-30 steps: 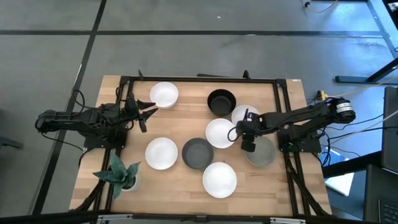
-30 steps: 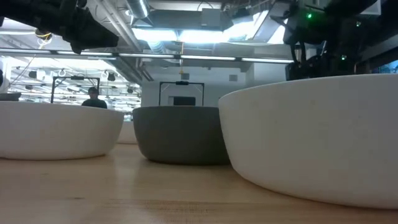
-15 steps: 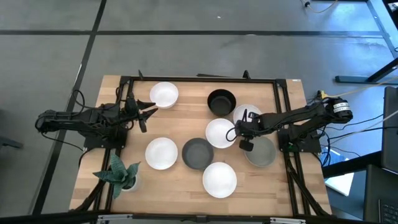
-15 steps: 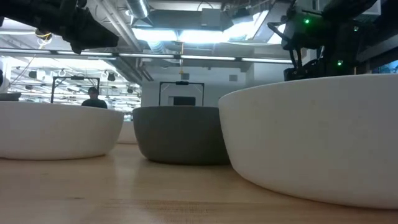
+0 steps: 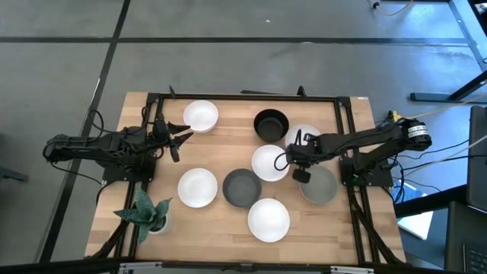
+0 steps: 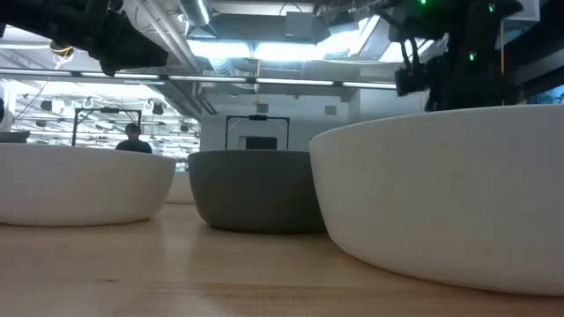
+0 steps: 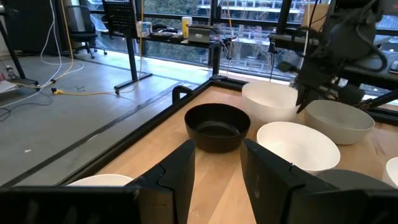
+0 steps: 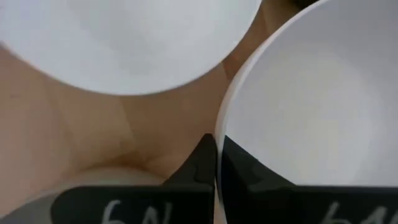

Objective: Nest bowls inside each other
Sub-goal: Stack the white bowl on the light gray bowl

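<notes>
Near the centre of the high view we see a white bowl (image 5: 269, 162), and the right gripper (image 5: 292, 161) sits at the rim of a second white bowl just above and right of it. In the right wrist view the two dark fingers (image 8: 200, 163) are pressed together with the second bowl's thin rim between them, one inside and one outside. We judge this pinch on the edge is meant to lift the bowl so it can be dropped into another.

Just right of the centre bowl, partly under the right arm, is that second white bowl (image 5: 304, 138); a lighter grey bowl (image 5: 320, 186) sits below that. A glossy black bowl (image 5: 271, 124) is above centre and a dark grey bowl (image 5: 242, 187) below centre. Three more white bowls are spread out: one at upper left (image 5: 200, 116), one at lower left (image 5: 197, 187), one at the bottom centre (image 5: 268, 219). All but the held bowl stand singly on the wooden desk (image 5: 228, 152); none is nested yet, so we judge the task is at its first pick.

The left gripper (image 5: 181, 134) waits at the left side, near the upper-left white bowl, with its fingers (image 7: 180, 174) apart and nothing between them.

A small green potted plant (image 5: 147, 211) stands in the lower left corner, away from the bowls. In the low view a person (image 6: 132, 137) shows far off in the room behind.
</notes>
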Robot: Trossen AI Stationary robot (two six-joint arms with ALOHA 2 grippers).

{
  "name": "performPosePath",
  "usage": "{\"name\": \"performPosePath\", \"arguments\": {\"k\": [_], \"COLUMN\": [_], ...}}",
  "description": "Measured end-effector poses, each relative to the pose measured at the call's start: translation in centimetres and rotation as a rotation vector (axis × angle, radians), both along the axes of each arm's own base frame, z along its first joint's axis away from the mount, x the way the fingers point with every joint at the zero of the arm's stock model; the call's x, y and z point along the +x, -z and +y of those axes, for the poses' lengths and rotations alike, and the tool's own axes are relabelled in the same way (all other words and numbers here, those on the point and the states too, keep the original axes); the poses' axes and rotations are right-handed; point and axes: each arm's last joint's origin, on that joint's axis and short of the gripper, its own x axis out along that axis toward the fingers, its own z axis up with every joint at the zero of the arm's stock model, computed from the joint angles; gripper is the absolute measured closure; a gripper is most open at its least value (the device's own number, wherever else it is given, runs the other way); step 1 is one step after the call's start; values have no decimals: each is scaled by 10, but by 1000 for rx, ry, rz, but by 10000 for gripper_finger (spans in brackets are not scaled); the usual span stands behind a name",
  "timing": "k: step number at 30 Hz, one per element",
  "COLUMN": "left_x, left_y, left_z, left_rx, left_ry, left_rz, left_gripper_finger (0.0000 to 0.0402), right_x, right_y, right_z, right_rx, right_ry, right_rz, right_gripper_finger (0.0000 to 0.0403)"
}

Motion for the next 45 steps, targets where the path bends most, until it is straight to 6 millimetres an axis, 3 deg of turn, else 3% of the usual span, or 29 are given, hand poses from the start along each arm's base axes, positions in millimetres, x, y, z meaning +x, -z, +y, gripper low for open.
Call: {"name": "performPosePath", "arguments": {"k": [9, 19, 32, 45], "left_x": [0, 0, 0, 0], "left_y": [0, 0, 0, 0], "left_z": [0, 0, 0, 0], "left_rx": [0, 0, 0, 0], "left_ry": [0, 0, 0, 0], "left_rz": [0, 0, -1, 0], "left_gripper_finger": [278, 278, 278, 278], "right_x": [-5, -41, -68, -63], "right_y": [-40, -71, -69, -51], "right_z": [27, 61, 102, 123], "right_rx": [104, 140, 215, 212], "right_ry": [-32, 38, 137, 163], "right_rz": [-29, -228, -196, -108], "right_gripper_finger": [397, 397, 397, 397]}}
